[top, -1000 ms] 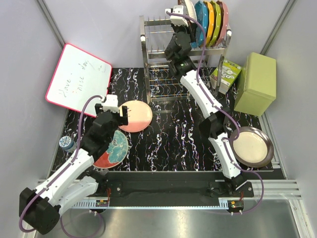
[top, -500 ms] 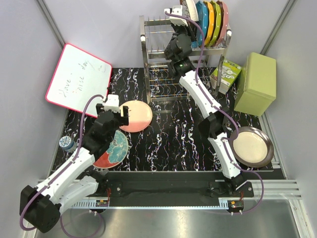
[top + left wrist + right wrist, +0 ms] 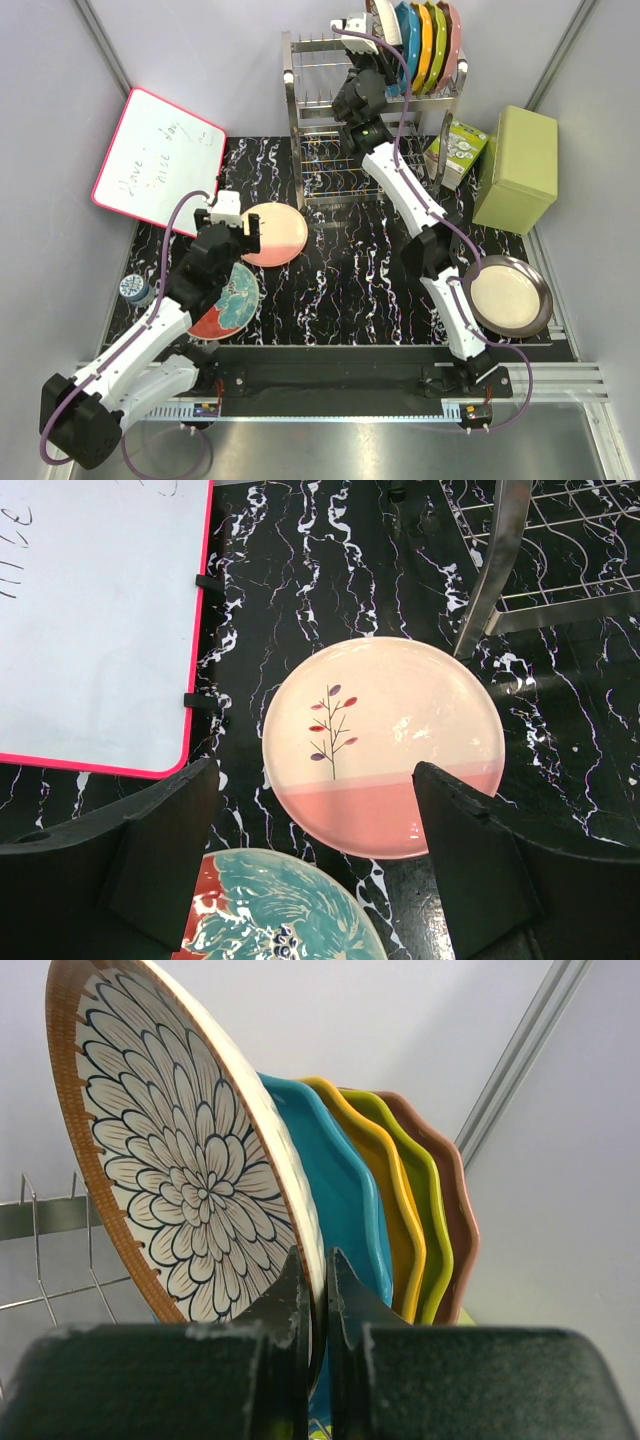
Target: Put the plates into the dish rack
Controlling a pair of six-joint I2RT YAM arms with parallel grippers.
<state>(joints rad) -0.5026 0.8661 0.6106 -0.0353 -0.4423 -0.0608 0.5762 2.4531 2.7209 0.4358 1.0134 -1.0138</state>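
- Right gripper [image 3: 318, 1290] clenched on floral plate [image 3: 180, 1180] rim; plate's lower edge hidden behind it.
- Left gripper [image 3: 315, 830] spread wide above pink plate [image 3: 390, 730]; red plate [image 3: 270, 910] cut off.

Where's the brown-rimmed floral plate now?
In the top view, the floral plate stands on edge in the right gripper atop the dish rack, left of the blue plate.

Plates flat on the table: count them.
3: pink-and-cream plate left of centre, red plate just nearer, dark-rimmed plate far right. More may be hidden.
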